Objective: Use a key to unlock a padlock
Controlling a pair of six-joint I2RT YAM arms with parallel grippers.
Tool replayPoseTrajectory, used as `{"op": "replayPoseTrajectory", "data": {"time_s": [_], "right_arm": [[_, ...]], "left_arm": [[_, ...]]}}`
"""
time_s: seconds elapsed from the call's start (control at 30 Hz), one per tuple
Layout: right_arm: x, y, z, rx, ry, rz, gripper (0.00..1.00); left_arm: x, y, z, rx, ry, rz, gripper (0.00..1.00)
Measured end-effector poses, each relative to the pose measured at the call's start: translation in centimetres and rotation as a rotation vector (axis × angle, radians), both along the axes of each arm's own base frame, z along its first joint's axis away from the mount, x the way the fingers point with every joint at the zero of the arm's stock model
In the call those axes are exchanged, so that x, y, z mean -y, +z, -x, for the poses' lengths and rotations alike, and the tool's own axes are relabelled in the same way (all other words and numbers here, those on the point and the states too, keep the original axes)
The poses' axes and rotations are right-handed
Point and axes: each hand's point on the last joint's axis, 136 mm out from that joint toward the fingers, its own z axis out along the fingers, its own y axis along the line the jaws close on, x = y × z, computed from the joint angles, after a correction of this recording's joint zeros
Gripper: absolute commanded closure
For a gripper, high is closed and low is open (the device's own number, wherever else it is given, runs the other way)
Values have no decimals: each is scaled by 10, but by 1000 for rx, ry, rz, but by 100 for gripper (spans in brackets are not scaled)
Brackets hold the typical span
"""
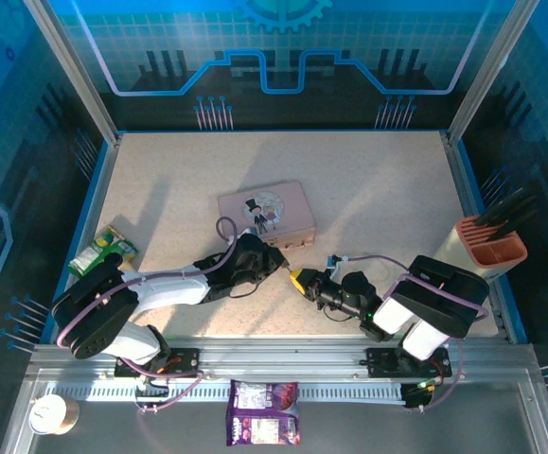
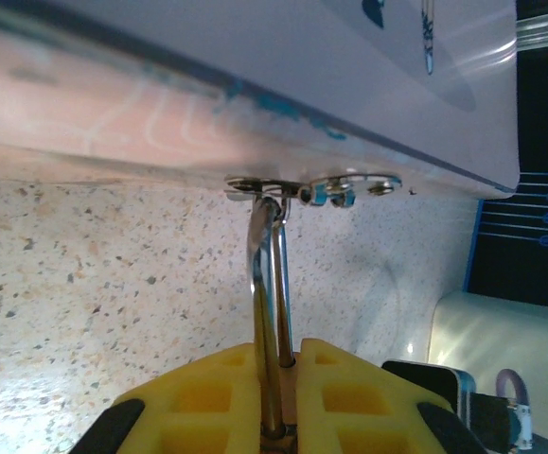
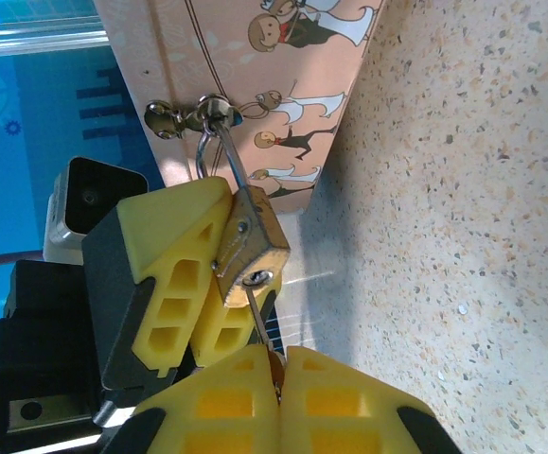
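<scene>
Lock and key, mostly swallowed by the pincers

In the left wrist view the padlock [image 2: 264, 293] offers just its shackle; the body sits hidden between the yellow fingers [image 2: 207, 397] of the left pincer [image 2: 275, 359], which the bottom edge cuts off, and the pink tin [image 2: 207, 104] overhead is blurred and runs out of frame. In the right wrist view the key [image 3: 259, 317] is a thin sliver of shaft, its head buried inside the right pincer [image 3: 279, 357]. From above, the spot where both pincers meet is too small to tell lock from key.

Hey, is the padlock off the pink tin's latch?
No, the shackle of the padlock passes through the latch on the pink tin.
</scene>
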Motion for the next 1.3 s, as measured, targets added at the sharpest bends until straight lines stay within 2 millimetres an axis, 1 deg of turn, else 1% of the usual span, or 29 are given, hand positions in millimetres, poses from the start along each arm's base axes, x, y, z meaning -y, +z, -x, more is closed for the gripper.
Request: {"op": "replayPoseTrajectory", "data": {"time_s": [0.37, 0.8, 1.0, 1.3], "right_arm": [[0, 2, 0, 0, -1, -6, 100], [-3, 6, -3, 10, -3, -18, 100], [-1, 9, -6, 14, -12, -27, 100], [-1, 14, -7, 22, -13, -38, 100]], "left_arm": [[-2, 1, 0, 0, 15, 27, 100], [1, 9, -2, 12, 27, 73, 100], [1, 20, -1, 35, 25, 94, 100], [1, 18, 1, 35, 24, 90, 100]]}}
